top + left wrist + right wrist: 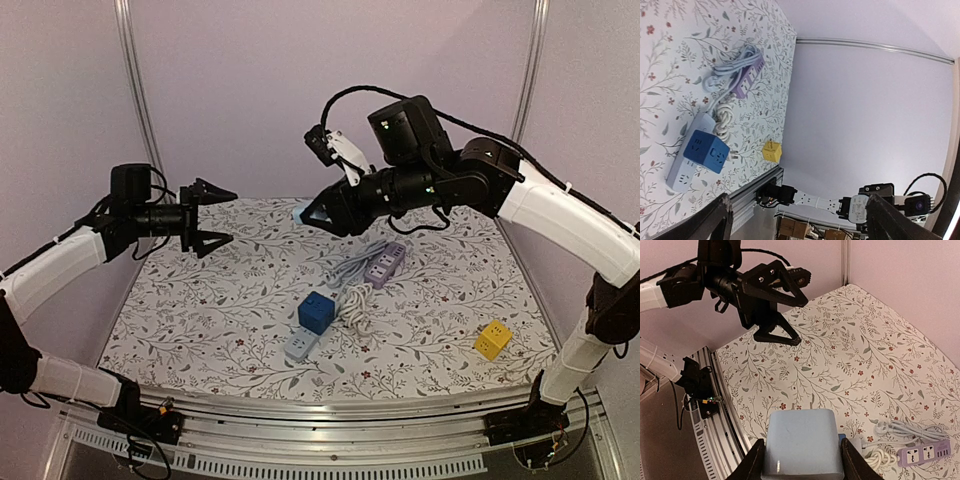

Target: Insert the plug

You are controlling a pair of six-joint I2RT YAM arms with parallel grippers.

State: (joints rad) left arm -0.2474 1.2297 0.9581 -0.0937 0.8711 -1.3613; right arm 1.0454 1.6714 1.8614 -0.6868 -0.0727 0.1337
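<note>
My right gripper [312, 213] is shut on a light blue cube plug [303, 212], held high above the back of the table. In the right wrist view the plug [802, 442] fills the space between the fingers [754, 462], and its two prongs point away from the camera. A grey-white power strip [300, 345] lies at the table's middle with a dark blue cube [316, 312] on it; both show in the left wrist view [682, 175], [705, 151]. My left gripper [228, 217] is open and empty, in the air at the left [800, 225].
A purple power strip [385, 265] with a coiled white cable [353, 300] lies behind the grey strip. A yellow cube [492, 340] sits at the front right. The floral cloth [200, 320] covers the table; an aluminium rail [330, 420] runs along the near edge.
</note>
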